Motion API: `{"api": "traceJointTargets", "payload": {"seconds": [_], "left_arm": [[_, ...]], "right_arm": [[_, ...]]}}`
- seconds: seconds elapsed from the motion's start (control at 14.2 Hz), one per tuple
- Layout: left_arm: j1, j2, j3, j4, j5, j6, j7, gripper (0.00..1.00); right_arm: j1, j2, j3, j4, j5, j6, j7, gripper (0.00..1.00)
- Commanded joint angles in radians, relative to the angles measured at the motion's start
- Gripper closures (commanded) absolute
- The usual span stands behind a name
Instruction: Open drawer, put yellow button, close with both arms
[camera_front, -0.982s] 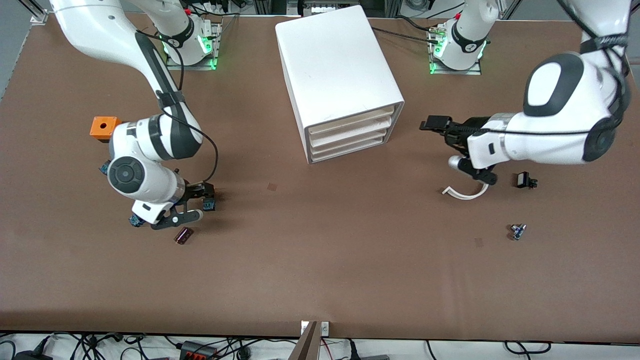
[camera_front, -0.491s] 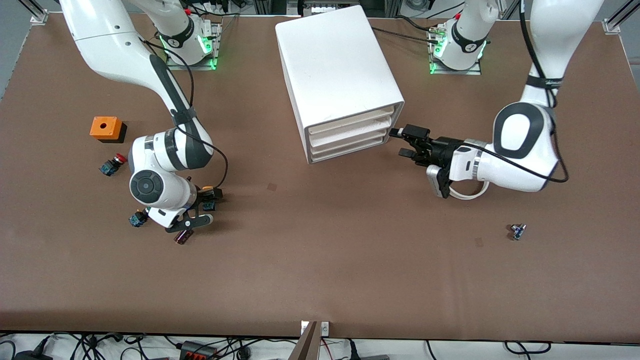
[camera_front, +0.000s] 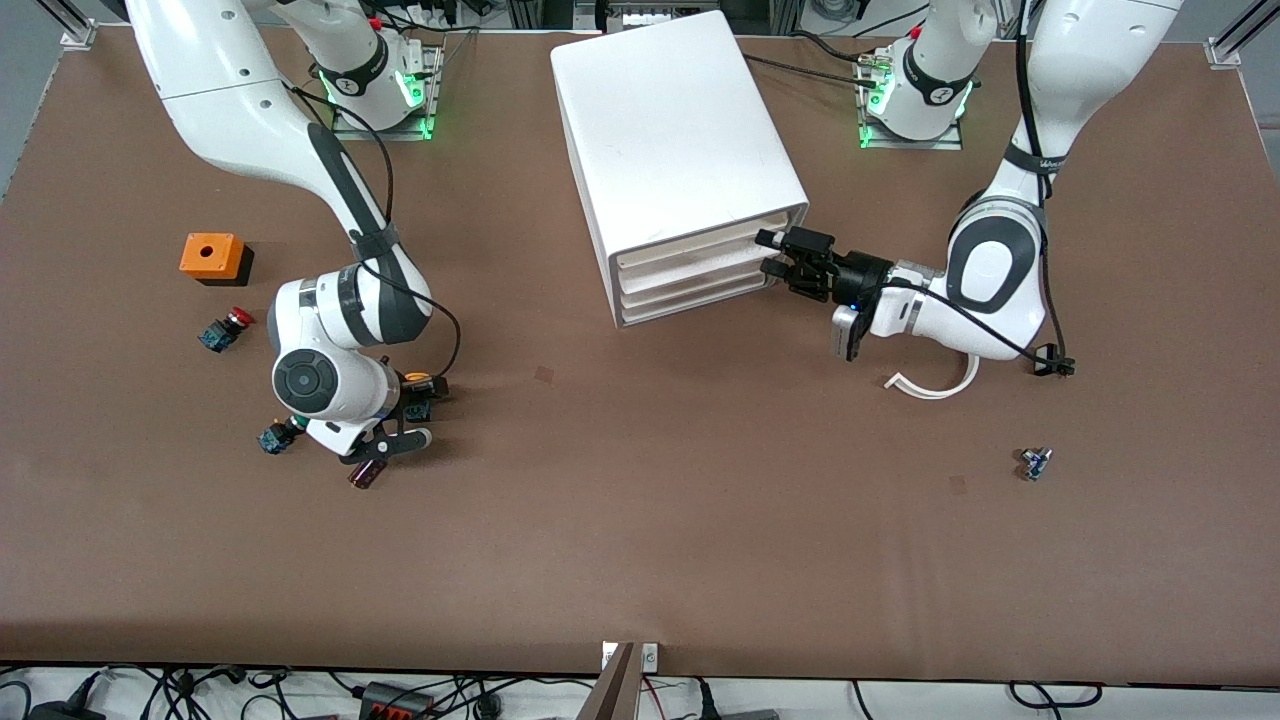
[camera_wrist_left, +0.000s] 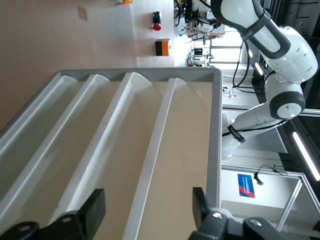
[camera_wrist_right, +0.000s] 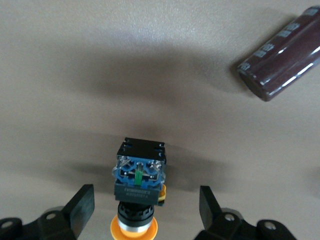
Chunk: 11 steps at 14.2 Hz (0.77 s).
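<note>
While the yellow button (camera_front: 419, 381) lay on the brown table (camera_front: 640, 520), well toward the right arm's end from the white cabinet (camera_front: 672, 150), the right gripper (camera_front: 404, 412) sat low directly over it. In the right wrist view the button (camera_wrist_right: 138, 196) showed between the 2 spread fingers (camera_wrist_right: 80, 206), its orange-yellow cap pointing back toward the wrist and its black-and-blue body pointing away, with clear gaps on both sides, so the gripper was released and gripped nothing. A dark maroon capacitor (camera_front: 367, 472) lay just beside that gripper, nearer the front camera than the button. A green-capped button (camera_front: 276, 437) lay close by at the arm's wrist, and a red-capped button (camera_front: 224, 327) and an orange box (camera_front: 212, 257) lay farther toward the right arm's end of the table, well apart from the cabinet.

At the cabinet's front, the left gripper (camera_front: 772, 252) was level with the stack of 4 drawers, right at the edge of the drawer (camera_front: 700, 252) second from the top. The left wrist view looked along the 4 closed drawer fronts (camera_wrist_left: 150, 150), with both black fingers (camera_wrist_left: 92, 210) held wide apart and clasping nothing. No drawer was pulled out.

A curved white strip (camera_front: 935, 385) lay on the table under the left arm, toward the left arm's end from the cabinet, and a small blue part (camera_front: 1035, 462) lay nearer the front camera than the strip.
</note>
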Motion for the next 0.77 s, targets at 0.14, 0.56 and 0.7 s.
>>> {"api": "traceJointTargets", "payload": {"seconds": [0.14,0.56,0.7], "left_arm": [[0.004,0.004,-0.022,-0.049,-0.035,-0.017,0.123,0.32],[0.001,0.027,-0.027,-0.069,-0.063,-0.018,0.212,0.77],[0.001,0.041,-0.027,-0.061,-0.063,-0.018,0.214,0.91]], "right_arm": [[0.003,0.006,0.001,0.001,0.018,0.008,0.009,0.19],[0.006,0.015,0.001,0.006,0.041,0.009,0.009,0.57],[-0.002,0.015,-0.001,0.009,0.080,0.008,0.004,0.76]]}}
